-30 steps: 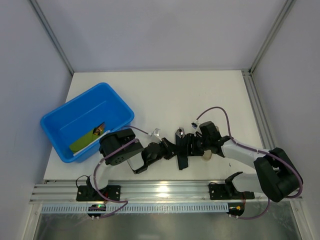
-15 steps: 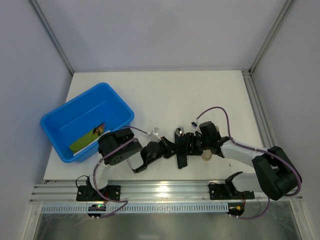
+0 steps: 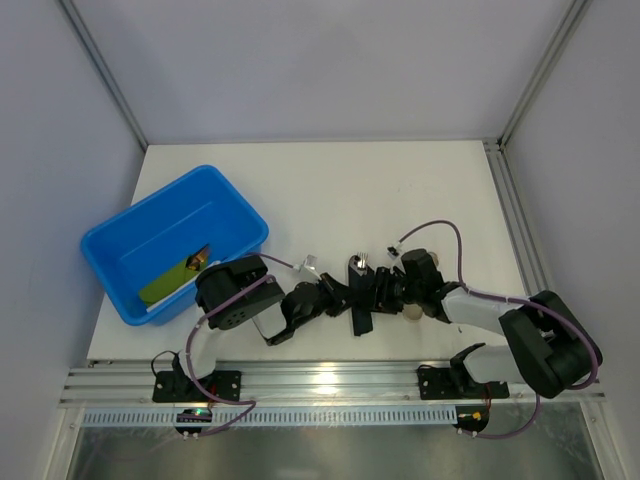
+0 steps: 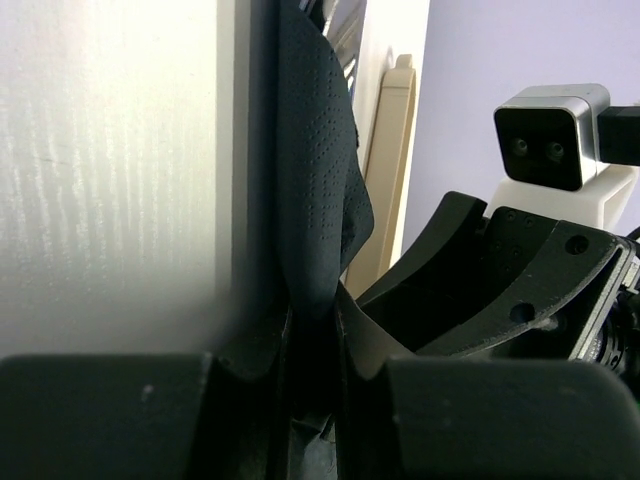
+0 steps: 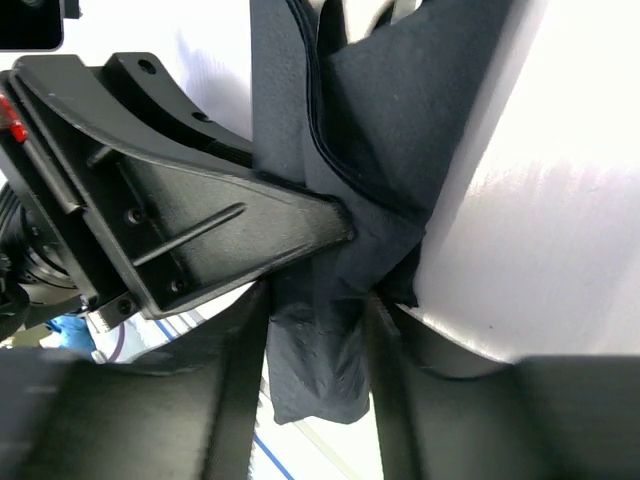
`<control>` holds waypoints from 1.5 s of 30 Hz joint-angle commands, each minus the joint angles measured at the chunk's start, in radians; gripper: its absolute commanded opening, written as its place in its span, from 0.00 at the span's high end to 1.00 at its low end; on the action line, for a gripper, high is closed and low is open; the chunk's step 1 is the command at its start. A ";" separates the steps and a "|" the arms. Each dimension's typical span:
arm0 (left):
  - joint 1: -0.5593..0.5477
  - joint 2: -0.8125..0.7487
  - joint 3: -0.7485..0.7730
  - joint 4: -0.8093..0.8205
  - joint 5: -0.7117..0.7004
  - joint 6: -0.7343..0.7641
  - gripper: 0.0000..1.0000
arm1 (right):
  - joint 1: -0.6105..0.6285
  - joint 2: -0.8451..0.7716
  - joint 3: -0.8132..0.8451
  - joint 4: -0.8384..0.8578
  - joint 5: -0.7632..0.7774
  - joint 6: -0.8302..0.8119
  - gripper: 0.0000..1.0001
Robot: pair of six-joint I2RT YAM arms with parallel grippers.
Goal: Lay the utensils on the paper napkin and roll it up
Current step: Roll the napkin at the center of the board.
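1. My left gripper [image 4: 313, 352] is closed on the napkin [image 4: 318, 190]. The black paper is pinched tight in the narrow slot between my two left fingers [image 4: 110, 410].
2. From my left wrist, the napkin rises out of that slot as a creased, dimpled fold against the pale table [image 4: 110, 150].
3. My right gripper [image 5: 320, 325] is closed on the same napkin from the other side. The bundled black paper fills the gap, and both right fingers [image 5: 225, 400] press against it.
4. A short crumpled end of the napkin pokes back past my right fingers toward the wrist.
5. My two grippers meet nose to nose, and each one shows in the other wrist's view, just beside the napkin.
6. From above, the napkin is a slim black strip near the front edge of the table, between my arms. Its near end sticks out below the grippers.
7. The cutlery [image 3: 358, 264] is at the far end of that strip. Silver fork tines show past the black paper, and the rest is hidden inside the napkin and behind my grippers.
8. A beige roll [image 3: 412, 313] lies on the table just beside my right gripper.
9. A blue tub [image 3: 150, 205] sits well to the left with a yellow-green item [image 3: 165, 285] in it.
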State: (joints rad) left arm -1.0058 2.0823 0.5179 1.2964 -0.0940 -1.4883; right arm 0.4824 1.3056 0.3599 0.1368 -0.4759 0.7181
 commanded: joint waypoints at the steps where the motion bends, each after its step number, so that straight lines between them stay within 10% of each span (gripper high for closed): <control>1: -0.017 -0.007 0.016 0.245 0.050 -0.004 1.00 | 0.001 0.027 -0.042 0.098 0.060 0.015 0.61; 15: -0.020 -0.001 0.018 0.245 0.054 -0.007 1.00 | -0.002 -0.031 -0.093 0.146 0.112 -0.009 0.67; 27: -0.011 -0.024 0.010 0.189 0.076 0.057 1.00 | -0.039 -0.279 0.045 -0.238 0.187 -0.118 0.34; 45: -0.005 -0.038 0.037 0.112 0.134 0.083 1.00 | -0.130 -0.117 0.123 -0.382 0.102 -0.192 0.41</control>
State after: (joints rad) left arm -1.0138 2.0781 0.5289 1.2888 0.0135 -1.4307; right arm 0.3569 1.1797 0.4610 -0.2310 -0.3370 0.5571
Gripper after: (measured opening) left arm 0.147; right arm 0.599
